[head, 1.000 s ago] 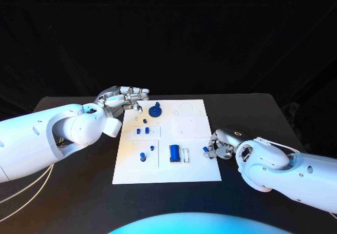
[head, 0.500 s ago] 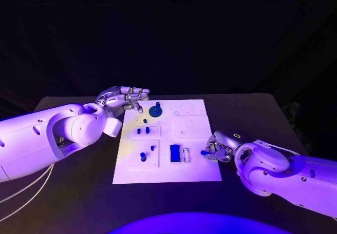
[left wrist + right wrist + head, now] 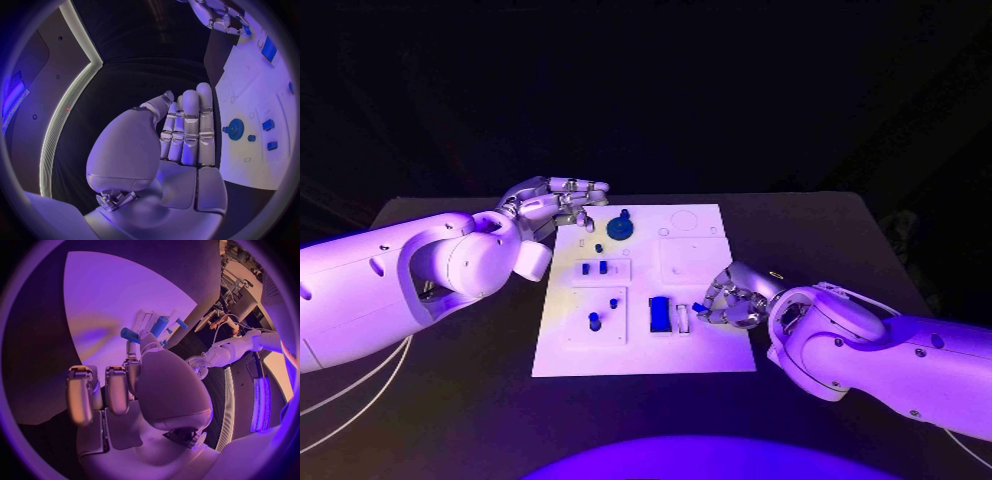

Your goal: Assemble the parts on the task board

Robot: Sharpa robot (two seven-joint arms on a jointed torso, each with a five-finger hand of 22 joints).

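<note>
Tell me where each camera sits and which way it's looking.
Head view: on the robot's head, looking down at the task board; both arms show.
Left wrist view: behind the left hand, facing the board's gear.
Right wrist view: behind the right hand, which pinches a small blue part.
All share the board.

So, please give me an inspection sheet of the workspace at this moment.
Surface: black table, partly bare.
Job's things: white task board at the middle; blue gear, blue block and small blue pieces on it.
Clutter: nothing seen.
Hands: left hand at the board's far left corner, fingers straight together, holding nothing; right hand pinches a small blue part over the board's right side.
Cables: thin cables under the left arm.
Surroundings: black backdrop.
</note>
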